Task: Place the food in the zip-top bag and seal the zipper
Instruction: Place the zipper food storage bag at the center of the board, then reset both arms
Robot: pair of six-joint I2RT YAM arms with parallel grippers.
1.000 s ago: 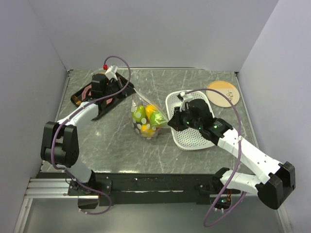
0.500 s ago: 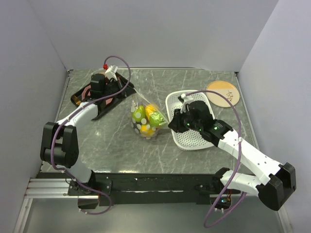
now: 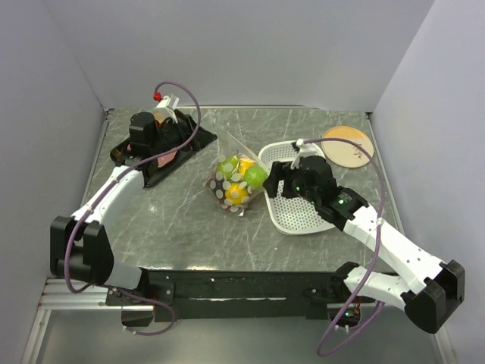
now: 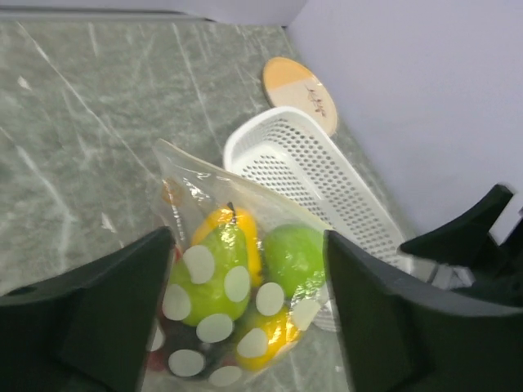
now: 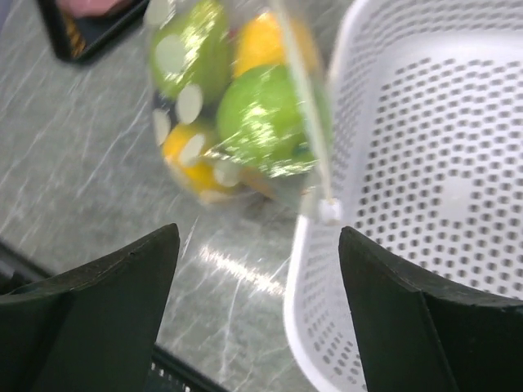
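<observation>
The zip-top bag point(image 3: 235, 176) lies on the table, clear with white dots, and no gripper touches it. Inside it the food shows: green apples point(image 3: 255, 176) and yellow and orange citrus point(image 3: 236, 194). The left wrist view shows the same fruits point(image 4: 214, 273) through the plastic. The zipper point(image 5: 309, 114), a white strip, runs along the bag's edge and rests against the basket rim. My left gripper point(image 3: 180, 136) is open, back-left of the bag. My right gripper point(image 3: 273, 180) is open just right of the bag, over the basket's edge.
A white perforated basket point(image 3: 299, 205) sits right of the bag, touching it. A black tray point(image 3: 155, 163) holding a pink slice lies at the back left, under my left arm. A round wooden disc point(image 3: 348, 144) is at the back right. Walls enclose three sides.
Both grippers have opened and let go of the bag. The bag dropped from hanging upright to lying on the table. The left arm rose a little; the right drew slightly back.
</observation>
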